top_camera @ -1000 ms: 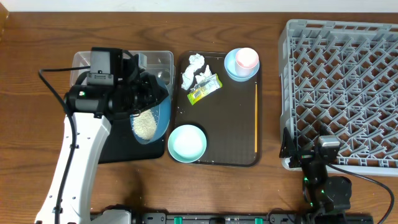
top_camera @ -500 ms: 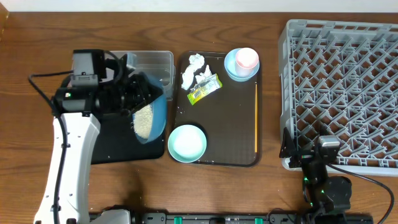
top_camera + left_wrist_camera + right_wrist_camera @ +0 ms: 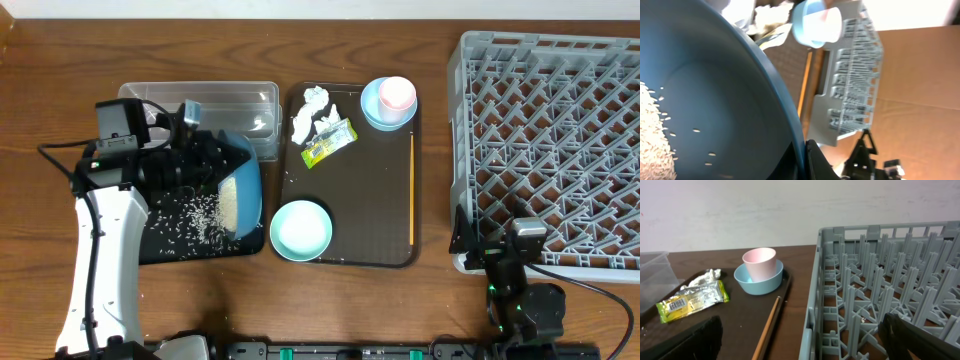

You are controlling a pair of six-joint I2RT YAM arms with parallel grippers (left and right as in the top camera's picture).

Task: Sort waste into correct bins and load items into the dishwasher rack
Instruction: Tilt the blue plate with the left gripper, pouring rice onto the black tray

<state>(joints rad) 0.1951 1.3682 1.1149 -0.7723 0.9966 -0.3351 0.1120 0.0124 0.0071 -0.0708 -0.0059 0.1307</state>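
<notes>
Dark blue dish (image 3: 248,188), clamped at its rim by the closed left gripper (image 3: 205,165), is held steeply tilted over the black tray (image 3: 165,250), on which rice grains (image 3: 195,215) are scattered. The right gripper (image 3: 800,340) is shown wide open and empty beside the dishwasher rack (image 3: 550,130).

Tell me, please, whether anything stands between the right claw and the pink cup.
Nothing upright does. The open right claw faces the pink cup, which sits in the light blue bowl on the brown tray. Only a thin wooden stick lies flat on that tray between them; the dishwasher rack stands off to the right.
</notes>
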